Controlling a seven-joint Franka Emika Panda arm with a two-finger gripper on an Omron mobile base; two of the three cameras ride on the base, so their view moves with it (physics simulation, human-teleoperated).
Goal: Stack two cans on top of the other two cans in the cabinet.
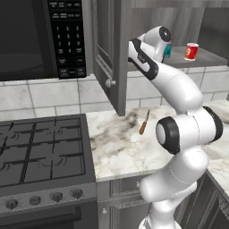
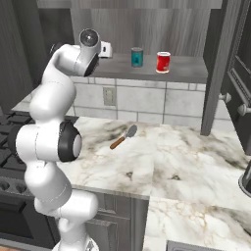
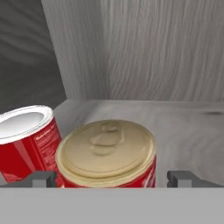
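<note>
Gripper [image 3: 112, 177] wide open and empty, its fingertips [image 3: 41, 178] flanking a tan-lidded red can [image 3: 107, 153] on the cabinet shelf [image 3: 183, 127], a white-topped red can [image 3: 26, 142] just beside. Best to centre, descend squarely, then close without nudging the neighbour.

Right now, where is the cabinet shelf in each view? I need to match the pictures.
Left base view: cabinet shelf at upper right, under the red can.
Right base view: shelf at upper centre.
Hand view: shelf is the grey floor across the middle.
Shared landmark: the wood-grain back wall behind it.
</note>
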